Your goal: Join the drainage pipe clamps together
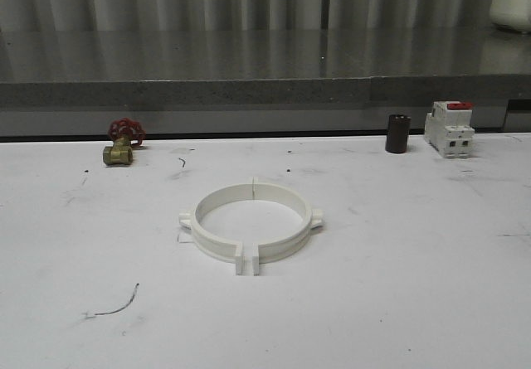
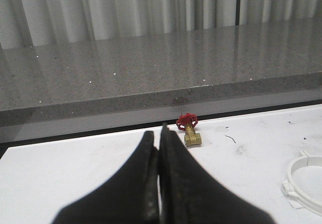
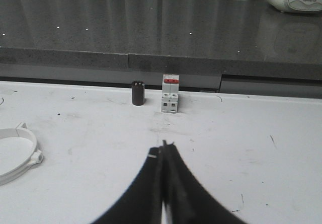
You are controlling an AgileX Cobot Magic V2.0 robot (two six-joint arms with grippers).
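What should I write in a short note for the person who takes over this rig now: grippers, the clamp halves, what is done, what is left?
Left gripper: shut, empty, above the table near the brass valve.
Right gripper: shut, empty, above the table on the side of the breaker and the dark cylinder.
Drainage pipe clamps: the two white halves lie flat at the middle of the table, facing each other as a ring, side tabs outward.
Done: halves brought together; far flanges look closed.
Left: a narrow gap shows between the near flanges; check it and press them together if needed.
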